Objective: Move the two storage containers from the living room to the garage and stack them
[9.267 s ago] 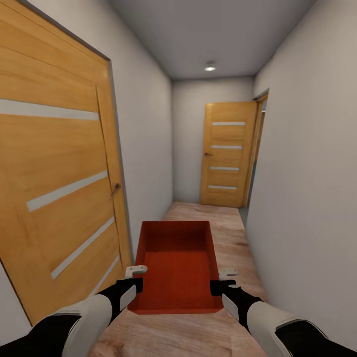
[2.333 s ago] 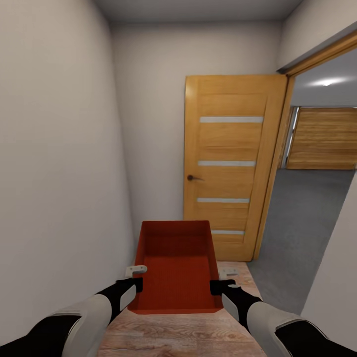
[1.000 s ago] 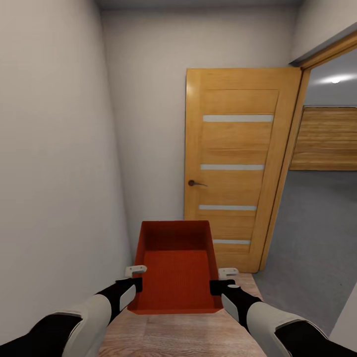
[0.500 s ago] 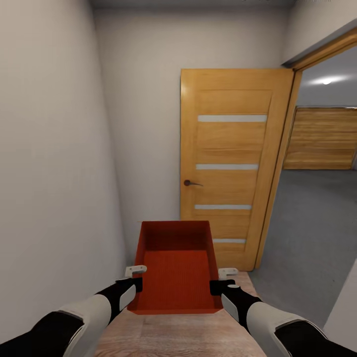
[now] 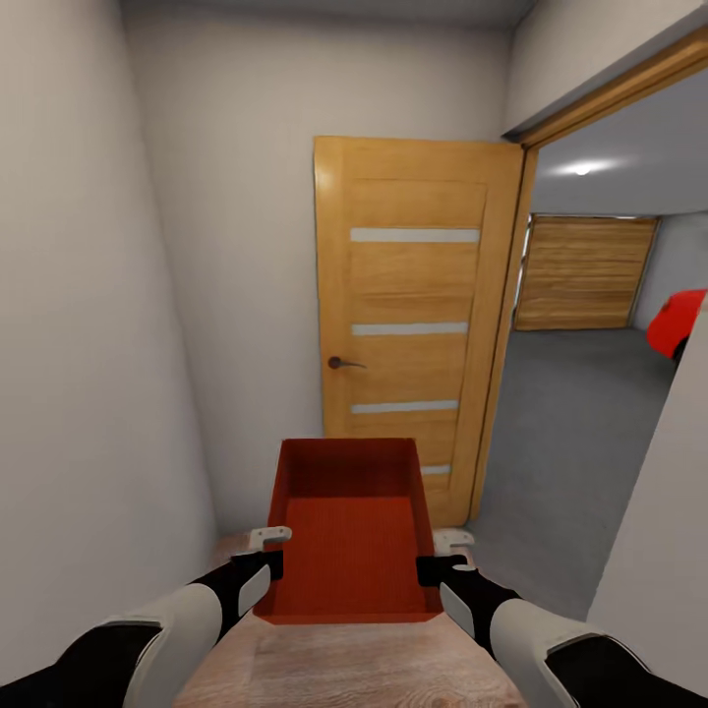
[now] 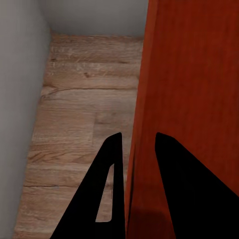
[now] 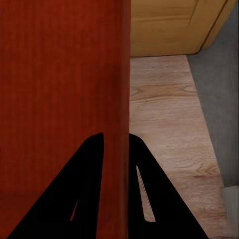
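Note:
One orange-red storage container [image 5: 349,526], open-topped and with nothing inside, hangs level in front of me above the wood planks. My left gripper [image 5: 264,549] is shut on its left wall and my right gripper [image 5: 444,553] is shut on its right wall. In the left wrist view the black fingers [image 6: 112,164] straddle the container's wall [image 6: 199,99], pinched by the left gripper [image 6: 138,137]. In the right wrist view the right gripper [image 7: 115,135] clamps the container's wall [image 7: 59,74] the same way. Through the doorway at right lies the garage with its grey concrete floor [image 5: 570,442].
An open wooden door [image 5: 413,324] stands straight ahead beside the doorway. Pale walls close in at left [image 5: 88,393] and near right [image 5: 659,551]. Inside the garage are a wooden roll-up door [image 5: 585,273] and part of a red car [image 5: 678,320].
The view has swung right: the open door sits further left in the picture, more of the garage shows and the red car has come into view. The container stays held as before.

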Motion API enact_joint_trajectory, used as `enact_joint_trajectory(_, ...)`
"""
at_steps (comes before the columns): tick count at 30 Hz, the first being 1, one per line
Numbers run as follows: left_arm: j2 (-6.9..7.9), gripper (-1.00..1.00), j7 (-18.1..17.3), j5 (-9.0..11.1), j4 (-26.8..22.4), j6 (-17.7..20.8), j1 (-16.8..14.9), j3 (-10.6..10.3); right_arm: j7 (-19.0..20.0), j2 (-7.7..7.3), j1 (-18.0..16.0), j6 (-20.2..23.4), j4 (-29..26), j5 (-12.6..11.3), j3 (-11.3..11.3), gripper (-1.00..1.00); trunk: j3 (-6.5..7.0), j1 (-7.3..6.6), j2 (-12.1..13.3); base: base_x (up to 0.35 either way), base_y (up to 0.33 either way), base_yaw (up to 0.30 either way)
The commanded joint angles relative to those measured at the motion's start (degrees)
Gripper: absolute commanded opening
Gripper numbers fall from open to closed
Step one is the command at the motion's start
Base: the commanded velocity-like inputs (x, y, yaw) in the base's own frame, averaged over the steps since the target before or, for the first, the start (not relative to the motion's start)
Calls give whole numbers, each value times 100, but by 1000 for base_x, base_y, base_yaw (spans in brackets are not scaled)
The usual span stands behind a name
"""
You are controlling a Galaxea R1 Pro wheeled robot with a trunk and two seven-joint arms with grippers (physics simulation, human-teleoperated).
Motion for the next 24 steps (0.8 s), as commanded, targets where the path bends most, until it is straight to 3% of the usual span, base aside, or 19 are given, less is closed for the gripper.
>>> enact_joint_trajectory(1,103,-100,36,-53,-35,-13,1,175,-54,-1,-2,0,16,-83,-276,-100,-2,2,-5,0,0,-261)
enact_joint_trajectory(18,103,-100,36,-53,-35,-12,1,177,-54,-1,-2,0,16,-83,-276,-100,-2,2,-5,0,0,-261)
enact_joint_trajectory(24,103,-100,36,-53,-35,-14,1,177,-54,-4,-2,0,16,-83,-278,-100,-2,2,-5,0,0,-108)
